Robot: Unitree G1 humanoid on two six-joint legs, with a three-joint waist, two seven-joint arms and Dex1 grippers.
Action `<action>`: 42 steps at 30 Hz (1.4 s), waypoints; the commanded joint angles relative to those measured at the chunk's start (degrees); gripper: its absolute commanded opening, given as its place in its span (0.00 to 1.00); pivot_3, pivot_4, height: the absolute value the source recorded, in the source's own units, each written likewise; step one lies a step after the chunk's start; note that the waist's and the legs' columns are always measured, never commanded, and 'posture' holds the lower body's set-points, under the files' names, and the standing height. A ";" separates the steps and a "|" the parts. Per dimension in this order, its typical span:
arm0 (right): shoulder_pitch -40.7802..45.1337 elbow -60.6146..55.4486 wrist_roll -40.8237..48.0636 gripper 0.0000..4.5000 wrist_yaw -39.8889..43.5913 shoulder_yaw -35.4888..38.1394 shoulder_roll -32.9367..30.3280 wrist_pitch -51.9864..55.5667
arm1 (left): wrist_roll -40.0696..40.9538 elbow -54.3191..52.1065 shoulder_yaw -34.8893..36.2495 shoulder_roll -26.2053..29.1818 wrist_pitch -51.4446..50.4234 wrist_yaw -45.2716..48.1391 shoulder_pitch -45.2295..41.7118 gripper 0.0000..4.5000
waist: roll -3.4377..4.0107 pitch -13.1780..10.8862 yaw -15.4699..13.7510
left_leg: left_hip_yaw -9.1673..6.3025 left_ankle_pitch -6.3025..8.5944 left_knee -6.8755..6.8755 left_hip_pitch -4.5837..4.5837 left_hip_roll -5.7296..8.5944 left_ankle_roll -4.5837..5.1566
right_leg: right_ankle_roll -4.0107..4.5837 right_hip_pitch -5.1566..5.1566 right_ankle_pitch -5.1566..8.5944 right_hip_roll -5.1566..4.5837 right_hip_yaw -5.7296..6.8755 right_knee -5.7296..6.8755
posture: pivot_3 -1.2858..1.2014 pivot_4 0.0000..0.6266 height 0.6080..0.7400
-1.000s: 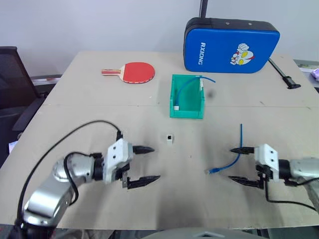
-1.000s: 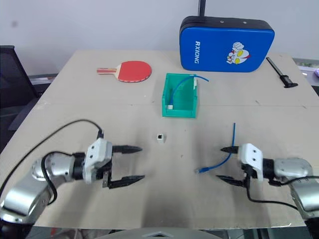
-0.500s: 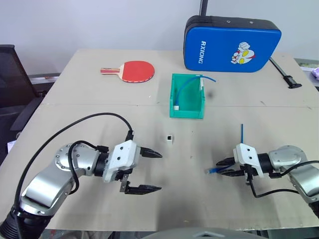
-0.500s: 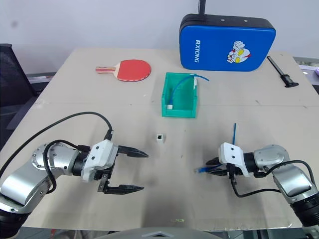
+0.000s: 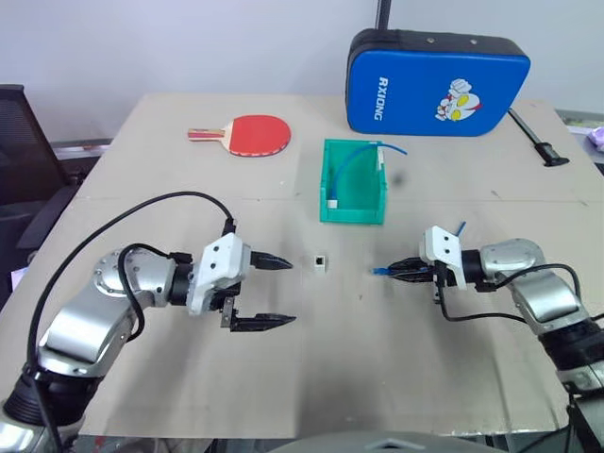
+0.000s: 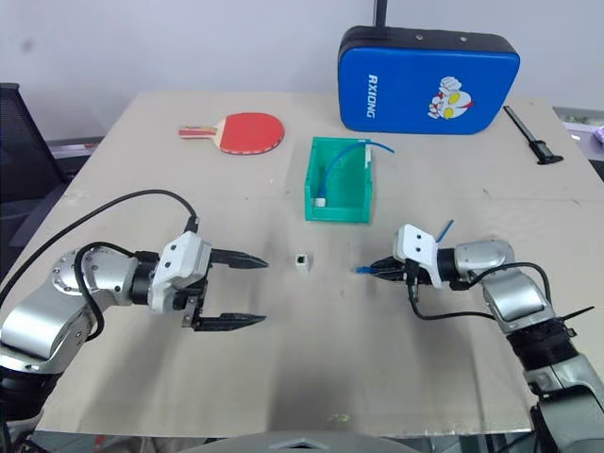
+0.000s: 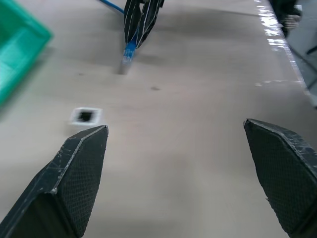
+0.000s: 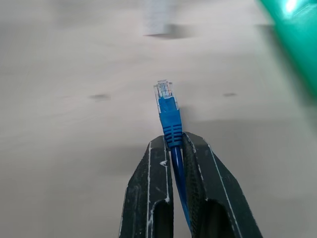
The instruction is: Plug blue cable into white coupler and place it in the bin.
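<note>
Sitting alone on the table (image 5: 170,142), the white coupler (image 5: 322,261) is waiting between your two claws, with its dark hole looking up and a bit toward you. Your left gripper (image 5: 270,292) is the nearer one; its two fingers are standing wide apart with nothing between them, and the coupler is lying just past its upper fingertip. Your right gripper (image 5: 401,272) is squeezing the blue cable (image 8: 169,114) tight near its plug. The plug is sticking straight out past the fingertips, pointing toward the coupler, and the cable's long line is running along the claw. The coupler is lying off to the left of that plug, with bare table between them. The bin (image 5: 355,209) is sitting farther back, already holding another blue cable (image 5: 357,159).
</note>
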State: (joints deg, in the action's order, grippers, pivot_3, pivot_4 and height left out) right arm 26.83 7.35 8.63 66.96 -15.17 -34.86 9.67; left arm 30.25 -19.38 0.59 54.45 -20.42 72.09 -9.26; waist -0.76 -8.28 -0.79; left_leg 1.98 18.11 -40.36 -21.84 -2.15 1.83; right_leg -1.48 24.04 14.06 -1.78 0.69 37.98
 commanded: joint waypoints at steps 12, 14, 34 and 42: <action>2.00 0.70 2.74 0.93 -3.79 6.92 2.60 -0.60 | -6.20 11.72 -9.21 -9.75 -3.82 -2.22 -22.60 1.00 | -0.01 -0.02 -0.30 | -0.07 -0.04 -0.02 -0.26 0.05 -0.08 | -0.02 0.18 -0.02 -0.07 0.07 0.04 | 0.52 0.24 0.56; -6.37 -9.32 7.28 0.97 -4.81 11.55 0.47 4.01 | -9.82 14.60 -13.93 -12.69 -4.18 -2.02 -27.85 1.00 | 0.01 -0.04 0.33 | -0.19 -0.05 -0.06 -0.35 0.07 -0.09 | -0.03 0.18 -0.02 -0.04 0.12 0.05 | 0.52 0.24 0.56; -44.13 -39.04 18.29 0.97 -20.77 29.23 3.19 9.18 | -32.04 42.72 -35.07 -31.59 -1.33 1.55 -47.77 1.00 | 0.08 -0.02 -0.01 | -0.79 0.08 -0.58 -0.62 0.43 0.19 | -0.17 0.16 0.07 0.22 -0.16 0.29 | 0.52 0.24 0.56; -48.65 -41.37 20.04 0.97 -22.01 30.08 3.46 8.42 | -35.69 50.98 -34.15 -36.18 5.11 -0.23 -48.00 1.00 | 0.07 0.00 -0.30 | -0.92 0.09 -0.64 -0.74 0.55 0.20 | -0.28 0.15 0.14 0.13 -0.16 0.29 | 0.52 0.24 0.56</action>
State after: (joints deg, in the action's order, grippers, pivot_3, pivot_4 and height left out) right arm -21.72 -31.48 27.33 45.27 12.98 -31.44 19.51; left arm -4.86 30.51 -34.07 19.24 -16.42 72.43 -56.64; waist -0.69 -8.28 -1.09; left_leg 1.05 18.20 -41.02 -22.57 -1.57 2.03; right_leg -1.77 24.17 14.19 -1.69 0.54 38.27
